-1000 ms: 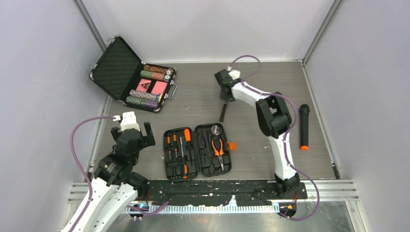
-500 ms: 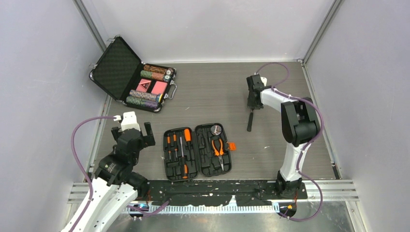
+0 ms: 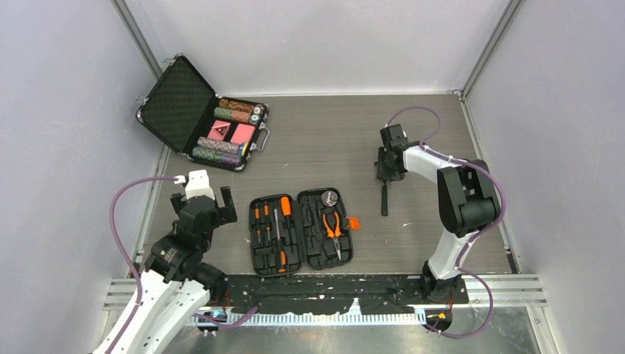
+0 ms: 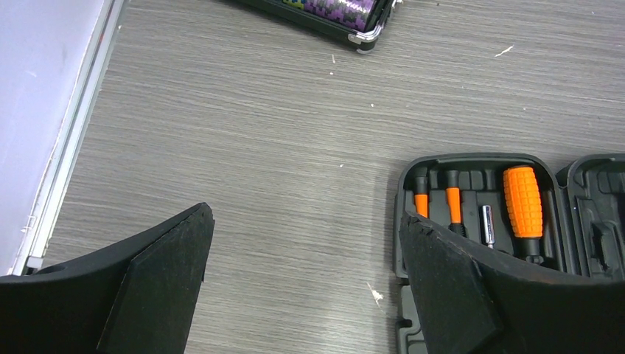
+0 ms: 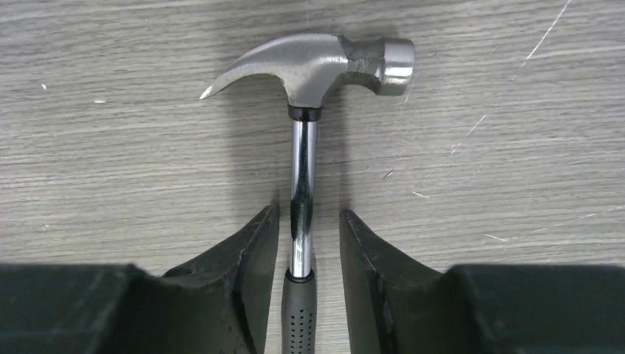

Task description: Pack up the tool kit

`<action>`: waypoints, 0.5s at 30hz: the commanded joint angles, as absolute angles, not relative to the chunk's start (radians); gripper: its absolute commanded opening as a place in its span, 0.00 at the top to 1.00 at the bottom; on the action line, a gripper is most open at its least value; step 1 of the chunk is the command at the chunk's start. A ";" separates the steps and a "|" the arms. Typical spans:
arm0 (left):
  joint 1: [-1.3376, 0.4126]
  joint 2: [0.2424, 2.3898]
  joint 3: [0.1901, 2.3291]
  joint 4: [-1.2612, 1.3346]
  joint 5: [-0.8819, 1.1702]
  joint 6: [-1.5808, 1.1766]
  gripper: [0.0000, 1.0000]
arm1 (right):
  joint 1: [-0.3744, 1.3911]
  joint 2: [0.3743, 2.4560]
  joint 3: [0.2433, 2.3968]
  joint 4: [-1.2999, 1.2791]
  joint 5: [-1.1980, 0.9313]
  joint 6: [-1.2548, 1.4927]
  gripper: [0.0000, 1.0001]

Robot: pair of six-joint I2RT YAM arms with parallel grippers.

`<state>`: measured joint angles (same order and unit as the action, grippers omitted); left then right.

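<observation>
The tool kit (image 3: 301,230) lies open and flat at the table's near middle, with orange-and-black screwdrivers and pliers (image 3: 332,225) in its slots. A claw hammer (image 5: 324,66) with a chrome shaft and a grey grip lies on the table to the kit's right (image 3: 384,198). My right gripper (image 5: 308,214) straddles its shaft just above the grip. Its jaws are open, with a gap on each side. My left gripper (image 4: 306,221) hangs wide open and holding nothing, left of the tool kit (image 4: 472,158), where an orange-handled screwdriver (image 4: 522,200) shows.
An open metal-edged briefcase (image 3: 177,103) of poker chips and red cards sits at the back left; its corner (image 4: 346,15) shows in the left wrist view. Grey walls close the table on three sides.
My right arm swung to the right with the hammer, set it down right of the kit, and its jaws have parted off the shaft. The left arm has not moved.
</observation>
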<state>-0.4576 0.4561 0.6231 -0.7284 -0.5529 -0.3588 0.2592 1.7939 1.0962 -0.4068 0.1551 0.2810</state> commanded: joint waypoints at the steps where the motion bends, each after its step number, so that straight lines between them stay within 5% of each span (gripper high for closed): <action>1: -0.453 0.462 0.622 -0.675 -0.544 -0.354 0.03 | 0.257 1.833 1.145 -0.489 0.110 0.261 0.59; 8: -0.453 0.451 0.622 -0.648 -0.454 -0.368 0.03 | 0.250 1.829 1.174 -0.484 -0.021 0.232 0.92; 15: -0.453 0.506 0.668 -0.591 -0.229 -0.434 0.03 | 0.271 1.647 1.139 -0.451 -0.041 0.213 0.95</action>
